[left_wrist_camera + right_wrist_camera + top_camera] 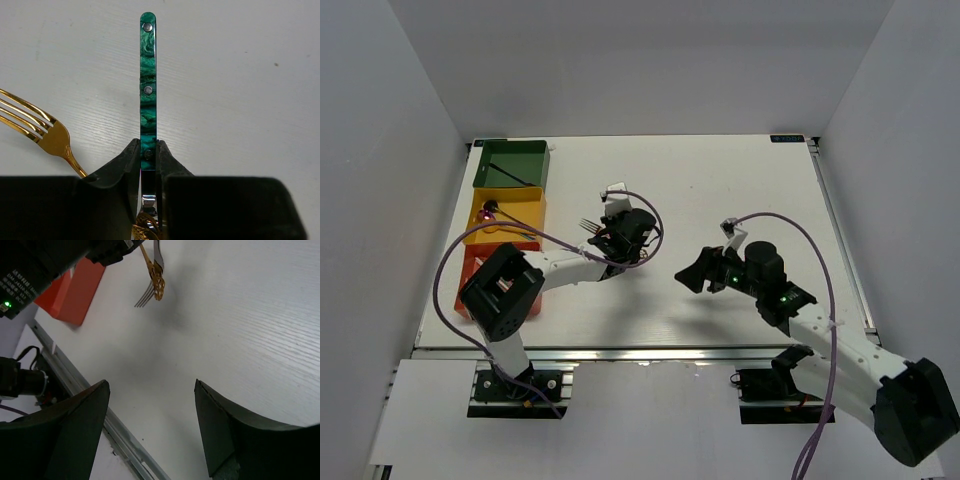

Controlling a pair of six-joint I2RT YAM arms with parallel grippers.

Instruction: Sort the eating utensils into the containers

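Your left gripper [148, 162] has its jaws nearly together, pinched on the teal-handled utensil [148, 90]. The 2 black fingers [125, 162] clamp it low on the handle, right at the lowest of the 3 rivets you can see in the left wrist view. The handle runs straight up that view, away from the camera, its rounded end farthest from the jaws, over the white table [240, 90]. Below the grip a short stretch of silver metal and a bit of gold filigree show between the fingers; you cannot tell from here what head the teal utensil has. A gold fork [42, 130] sits just left of the left finger, its tines pointing up and left, its neck running down behind the finger, so you cannot tell whether it is gripped too.

From above, that gripper sits near the table's middle, right of the trays, with fork tines [588, 225] sticking out to its left.

Your right gripper [150, 430] stands wide apart with nothing between the jaws, only bare table under them. It hangs well apart from the left one, to the right.

The 3 trays line the left edge: dark green tray [510, 165] farthest, yellow tray [505, 222] in the middle, orange-red tray [470, 268] nearest, mostly hidden by the left arm. The green tray holds a thin dark stick lying diagonally; the yellow tray holds something small and dark.
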